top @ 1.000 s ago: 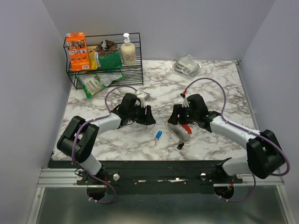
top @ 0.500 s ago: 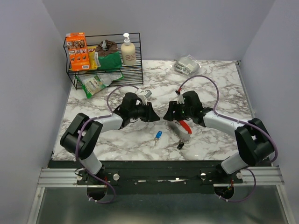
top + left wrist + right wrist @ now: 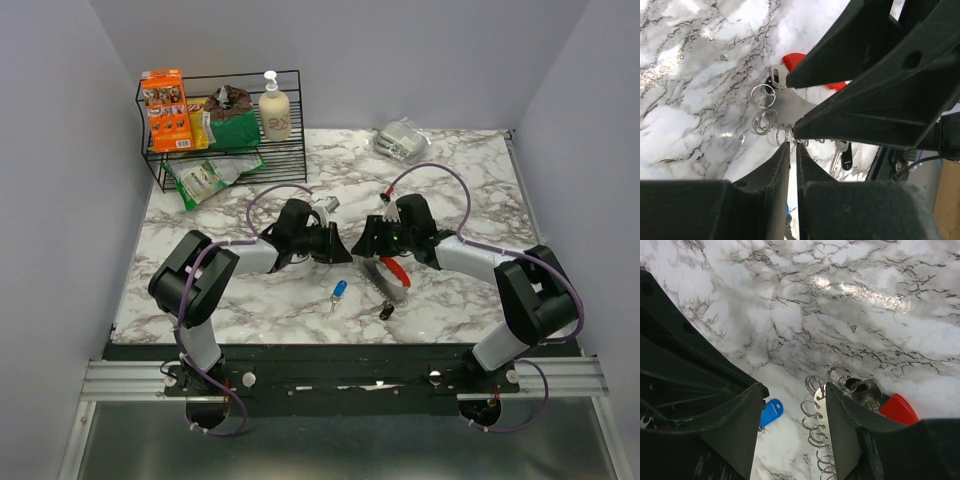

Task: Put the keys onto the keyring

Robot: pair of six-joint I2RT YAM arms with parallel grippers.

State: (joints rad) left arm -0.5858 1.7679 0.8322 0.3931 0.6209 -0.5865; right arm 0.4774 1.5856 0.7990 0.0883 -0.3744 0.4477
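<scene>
The keyring (image 3: 384, 281) lies mid-table: a silver strip with several small rings (image 3: 812, 421) and a red clip (image 3: 396, 268). A silver key (image 3: 864, 390) lies at its top end beside the red clip (image 3: 898, 408), and a black-headed key (image 3: 386, 312) at its near end. The blue-headed key (image 3: 339, 290) lies loose to its left, also in the right wrist view (image 3: 771, 411). My right gripper (image 3: 796, 387) is open over the strip's top rings, its right finger (image 3: 840, 415) against the strip. My left gripper (image 3: 791, 144) is shut, its tips at a small ring (image 3: 781, 135); I cannot tell if they pinch it.
A black wire rack (image 3: 293, 140) stands at the back left with an orange box (image 3: 165, 108), green bags and a soap bottle (image 3: 274, 110). A silver packet (image 3: 401, 139) lies at the back right. Grey walls close in both sides.
My left gripper has moved right toward the keyring's top end. My right gripper has shifted a little left, so the two grippers now almost meet. Keys and keyring have stayed put.
</scene>
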